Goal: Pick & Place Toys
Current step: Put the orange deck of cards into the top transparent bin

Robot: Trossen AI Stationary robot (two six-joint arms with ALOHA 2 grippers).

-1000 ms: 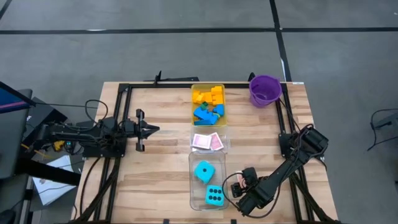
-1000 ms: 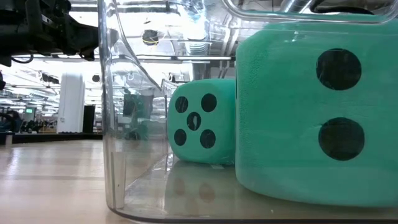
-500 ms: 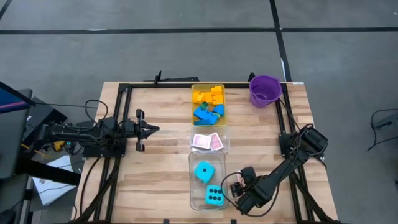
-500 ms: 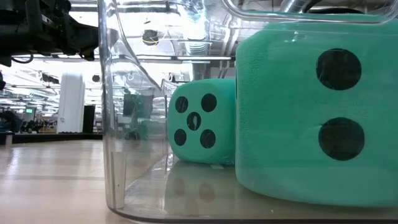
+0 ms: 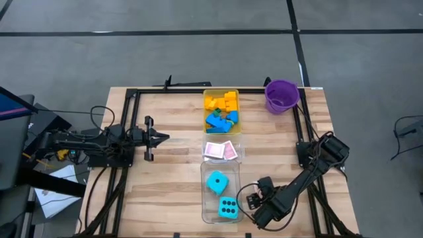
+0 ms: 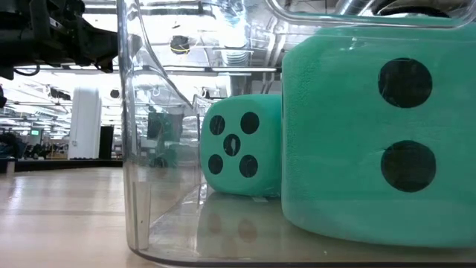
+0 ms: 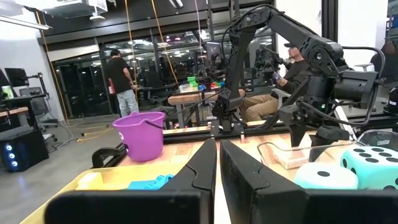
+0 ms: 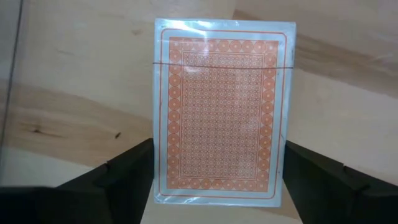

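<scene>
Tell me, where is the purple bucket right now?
In the high view the purple bucket stands at the table's far right corner, just right of the yellow tray of plastic bricks; nothing is touching it.

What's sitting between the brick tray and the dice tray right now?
In the high view, the small clear tray with the pink-backed playing cards lies between the yellow-tinted brick tray and the clear dice tray, all in one line.

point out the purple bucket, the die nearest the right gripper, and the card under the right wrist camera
purple bucket (image 5: 281,96): high view, on its inner floor.
near die (image 5: 229,209): high view, on its dotted top face.
playing card (image 8: 222,118): right wrist view, on the middle of its patterned back.
</scene>
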